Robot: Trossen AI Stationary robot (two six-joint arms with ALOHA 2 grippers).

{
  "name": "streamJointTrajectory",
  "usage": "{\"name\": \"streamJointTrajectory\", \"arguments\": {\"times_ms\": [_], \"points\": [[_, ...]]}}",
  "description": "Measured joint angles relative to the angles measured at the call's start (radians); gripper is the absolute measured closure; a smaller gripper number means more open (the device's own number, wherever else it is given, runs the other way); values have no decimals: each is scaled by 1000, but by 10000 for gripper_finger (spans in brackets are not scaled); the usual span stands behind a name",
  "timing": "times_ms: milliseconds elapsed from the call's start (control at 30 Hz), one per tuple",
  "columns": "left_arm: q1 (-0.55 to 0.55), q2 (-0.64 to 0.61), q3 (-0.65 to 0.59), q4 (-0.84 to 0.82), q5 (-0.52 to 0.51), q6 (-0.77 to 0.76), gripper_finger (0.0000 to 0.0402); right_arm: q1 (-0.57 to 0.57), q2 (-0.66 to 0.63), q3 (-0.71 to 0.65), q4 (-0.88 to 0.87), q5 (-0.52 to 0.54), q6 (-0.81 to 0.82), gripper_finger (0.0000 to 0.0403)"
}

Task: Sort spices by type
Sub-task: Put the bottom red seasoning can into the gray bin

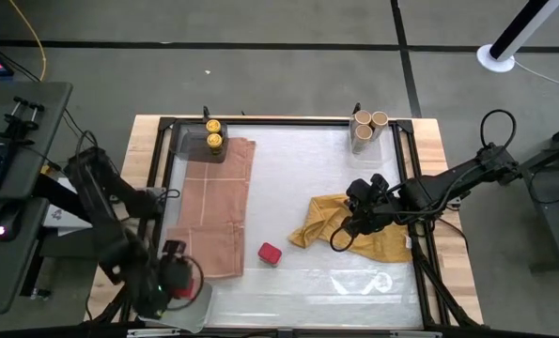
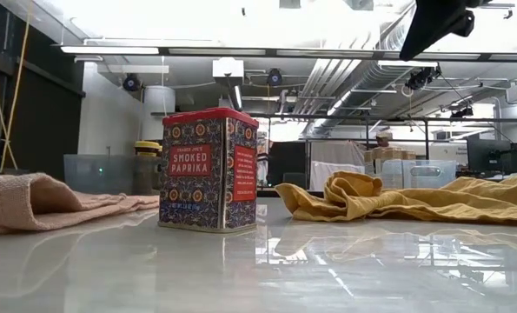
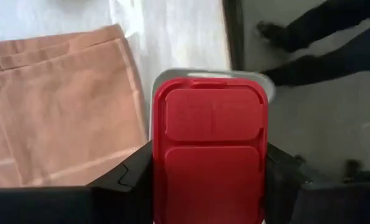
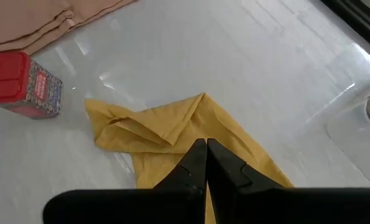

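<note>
The left gripper (image 1: 178,284), at the lower left of the high view, is holding a red tin (image 3: 211,149) over a grey tray (image 3: 259,81) at the table's near-left corner. In the left wrist view the two dark fingers (image 3: 132,180) are pressing against the tin's opposite sides, about half open, with the tin filling the gap between them. Judged step: placing this tin in the tray as the red group. To do it well, the arm should be lowering the tin level until its base is meeting the tray floor, then opening the fingers fully and lifting straight up so the tin is not tipping or dragging. A second tin (image 1: 270,253) is standing upright on the white surface at lower centre, just beside the pink cloth (image 1: 213,202); it looks like the next pick. The yellow-capped jars (image 1: 213,133) are sitting in a tray at the upper left, the tan-topped jars (image 1: 368,127) in a tray at the upper right. The right gripper (image 4: 205,158) is hovering over the yellow cloth (image 4: 166,134) at right centre, fingers closed tight together and holding nothing.
</note>
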Motion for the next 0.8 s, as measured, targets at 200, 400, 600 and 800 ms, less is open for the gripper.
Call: {"name": "streamJointTrajectory", "arguments": {"times_ms": [200, 400, 600, 800], "points": [[-76, 98, -87, 43, -30, 54, 224, 0, 0, 0, 3, 2, 64, 403], [-77, 130, -183, 209, -34, 117, 224, 0, 0, 0, 45, 2, 177, 403], [-64, 129, -257, 310, -73, 110, 224, 0, 0, 0, 116, 1, 229, 403], [-35, 129, -314, 375, -74, 56, 224, 0, 0, 0, 132, 1, 247, 403]]}}
